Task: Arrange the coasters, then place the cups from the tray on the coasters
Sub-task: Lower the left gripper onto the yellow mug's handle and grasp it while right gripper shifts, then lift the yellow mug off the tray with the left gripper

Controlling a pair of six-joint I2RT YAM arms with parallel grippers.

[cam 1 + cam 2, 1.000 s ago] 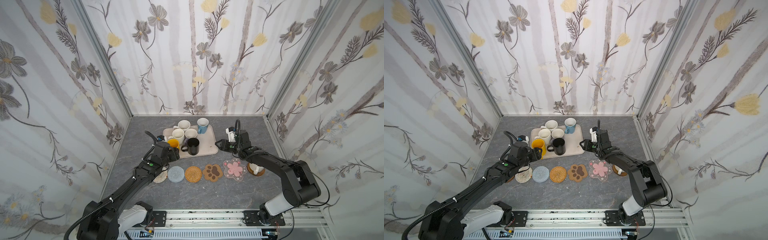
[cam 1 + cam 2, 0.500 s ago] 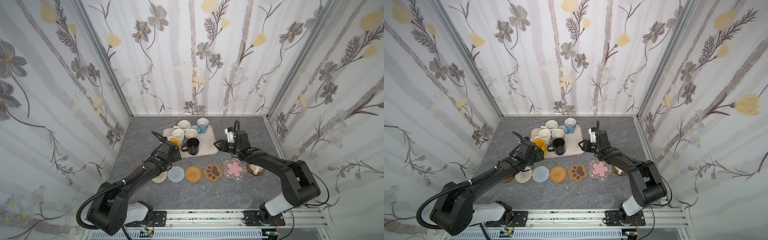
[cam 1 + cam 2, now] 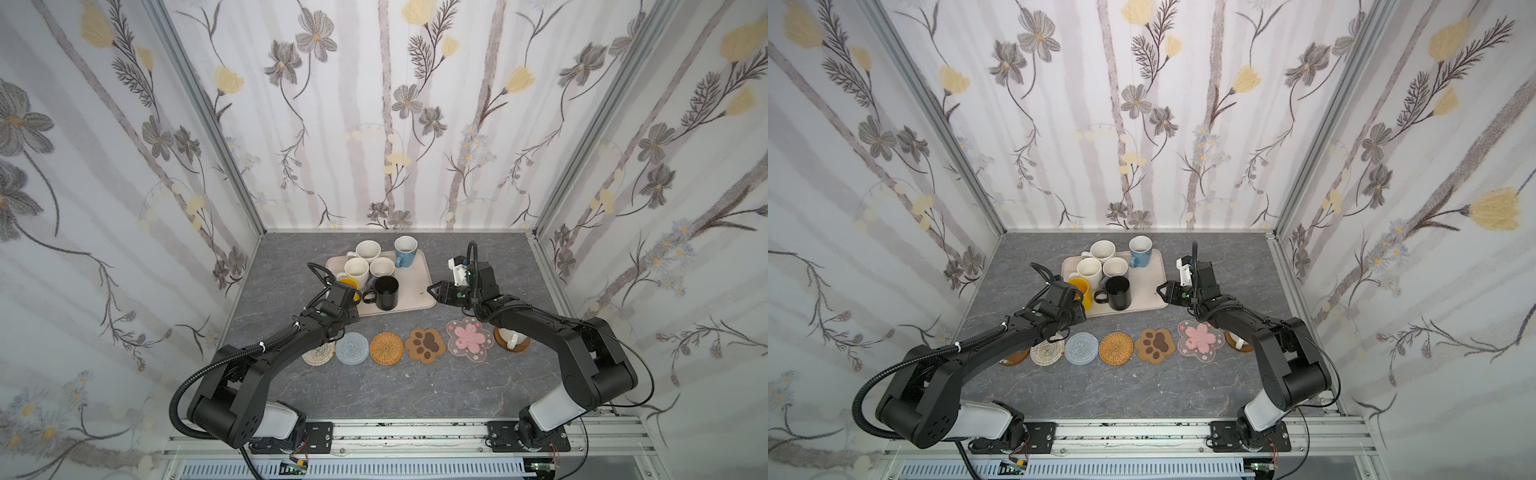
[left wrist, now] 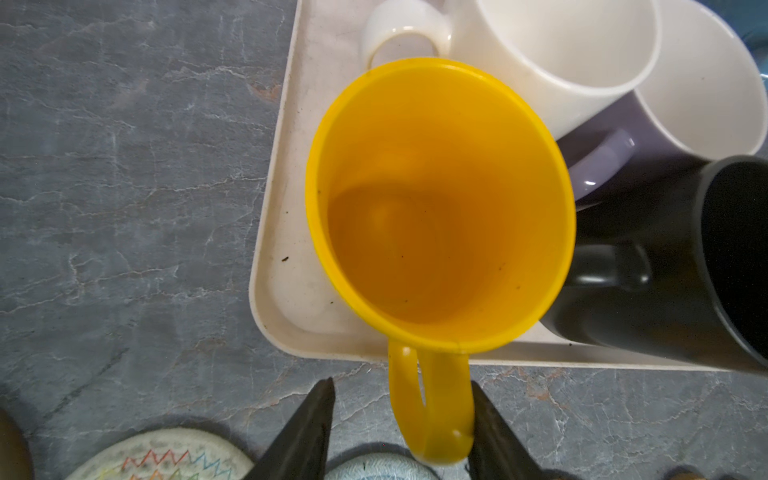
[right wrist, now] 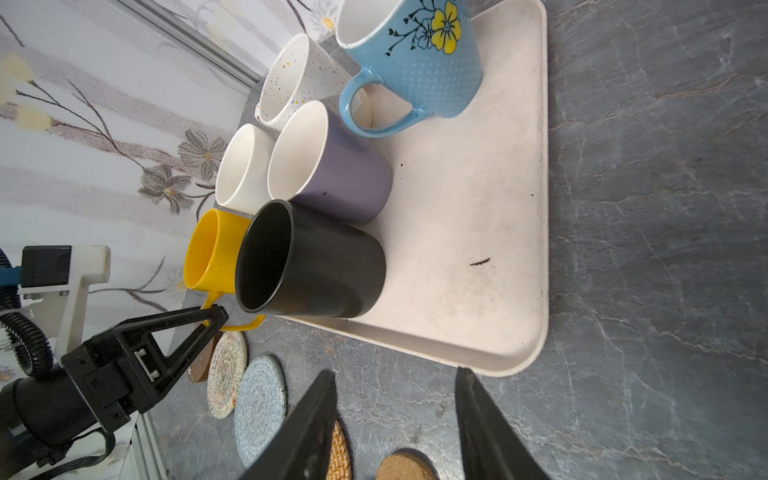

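A: What has changed at the left end effector (image 4: 402,386)?

B: It has slid in to the tray's (image 4: 286,270) near corner, and its jaws have narrowed around the yellow cup's (image 4: 440,199) handle (image 4: 432,411). One finger (image 4: 494,432) touches the handle and a gap shows on the other side. So it's roughly half open, with nothing clamped yet.

A: Where's that cup?

B: Upright in the tray, hard against the black cup (image 4: 685,270). Its handle pokes out over the rim toward the coasters (image 3: 387,349).

A: And the right end effector (image 5: 395,372)?

B: Barely moved. It hovers by the tray's other end, partly open and empty.

A: What does that mean for the task?

B: The coasters already lie in a row on the tabletop (image 3: 395,386), and the right-hand one carries a white cup (image 3: 509,337). I'd say the yellow cup goes next. The grip needs to finish closing, then lift it clear of the black cup. The woven coaster (image 4: 166,453) sits free just beside the handle
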